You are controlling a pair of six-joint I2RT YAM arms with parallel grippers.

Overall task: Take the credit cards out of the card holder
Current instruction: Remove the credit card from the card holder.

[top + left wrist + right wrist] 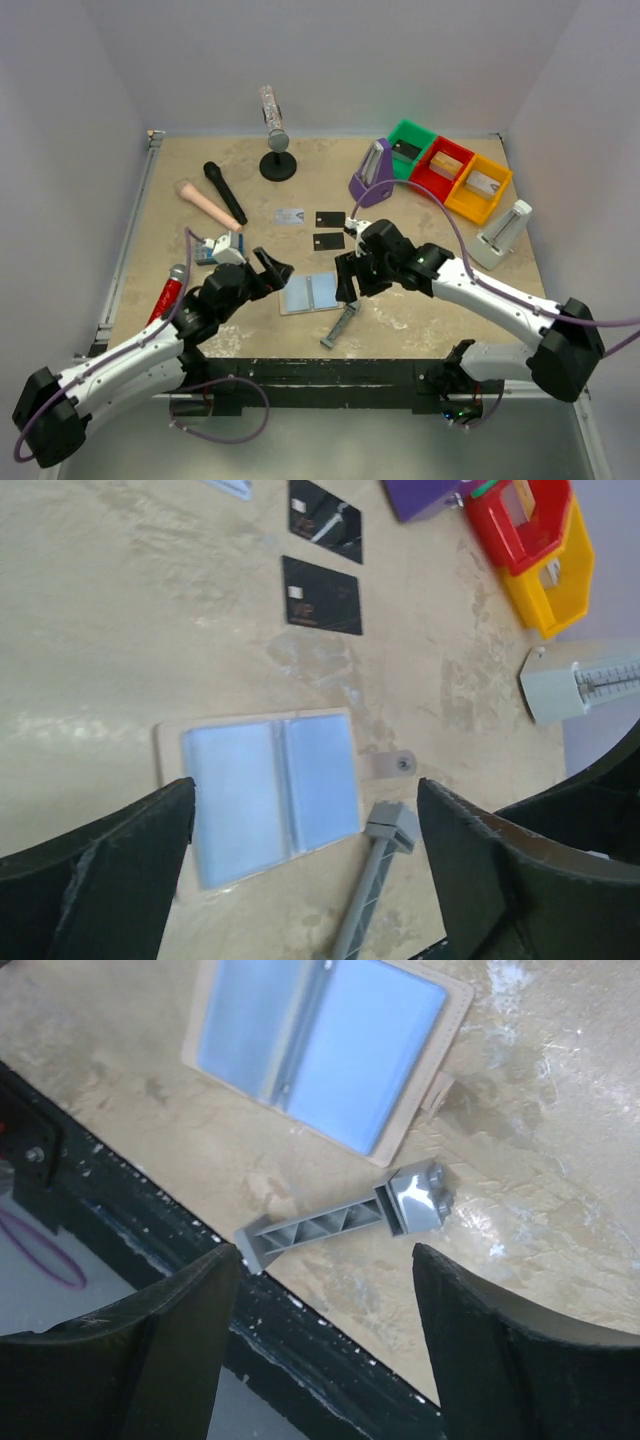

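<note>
The left arm point(130, 360) reached from the near left corner toward the middle of the table point(190, 160), with its forearm low and angled to the right. The left gripper point(273, 270) hovered just left of the wallet point(312, 293) and pointed at it. Its fingers point(110, 870) stood wide apart with nothing between them, and in the left wrist view they framed the wallet from above.

The right arm point(490, 295) came in from the near right with its elbow bent. The right gripper point(349, 285) hung over the wallet's right edge. Its fingers point(150, 1350) were spread too and held nothing. The right wrist view looked down past them at the wallet and a grey bar point(320, 1228).

The wallet lay open and flat near the middle of the table's front edge, between the two grippers. Its pale blue inside faced up, a fold ran down the middle, and a tan rim showed around it. A small tan tab point(398, 765) stuck out from its right side.

The cards lay flat on the table beyond the wallet, apart from it and from each other. The silver card point(289, 216) was farthest left, with a black card point(329, 219) beside it. The second black card point(328, 241) lay nearer the wallet, just beside the right arm's wrist in the top view.

The grey bar lay close to the wallet's near right corner without touching it. Its studded end pointed toward the wallet and its other end reached the table's front edge.
</note>
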